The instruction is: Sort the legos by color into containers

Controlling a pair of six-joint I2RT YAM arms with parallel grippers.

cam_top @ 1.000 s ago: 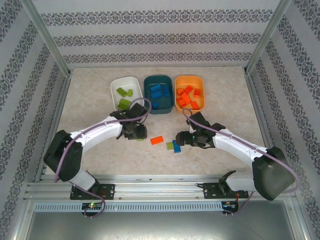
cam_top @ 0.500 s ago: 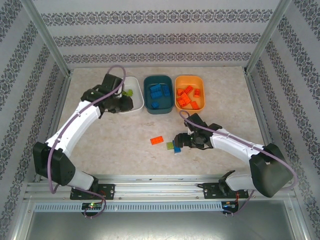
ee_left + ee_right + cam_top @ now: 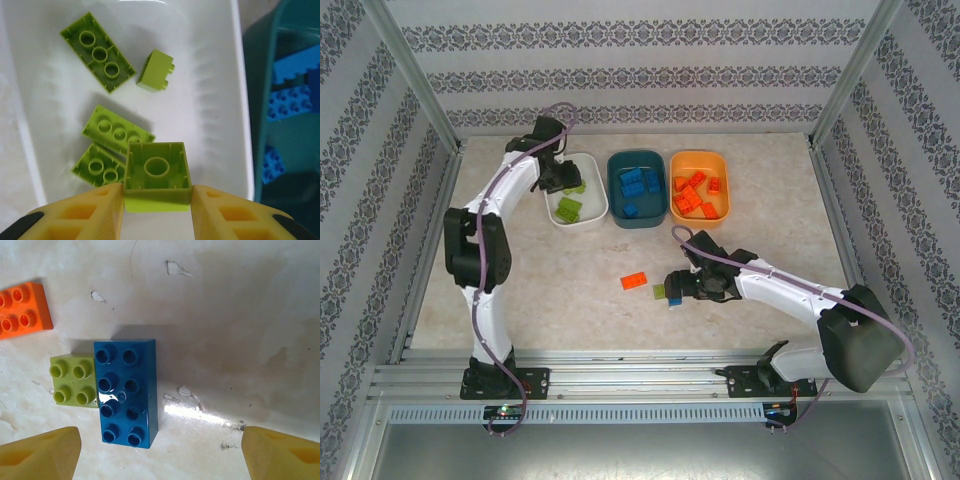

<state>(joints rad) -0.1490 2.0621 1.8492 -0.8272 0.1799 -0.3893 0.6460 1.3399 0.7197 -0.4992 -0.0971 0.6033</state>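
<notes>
Over the white bowl [image 3: 210, 65] — up from mid-table — left end effector [image 3: 157, 195] pinches green lego [image 3: 157, 172]; right end effector [image 3: 160, 442] gapes.

Table [image 3: 775, 200] was beige, marbled look, kinda worn, few scuffs [image 3: 176, 267] plus shiny glare patch up close. Striped patterned wallpaper walls [image 3: 640, 60] on three sides. Silver metal posts [image 3: 412, 75] at back corners, aluminium rails [image 3: 640, 378] along near edge.
</notes>
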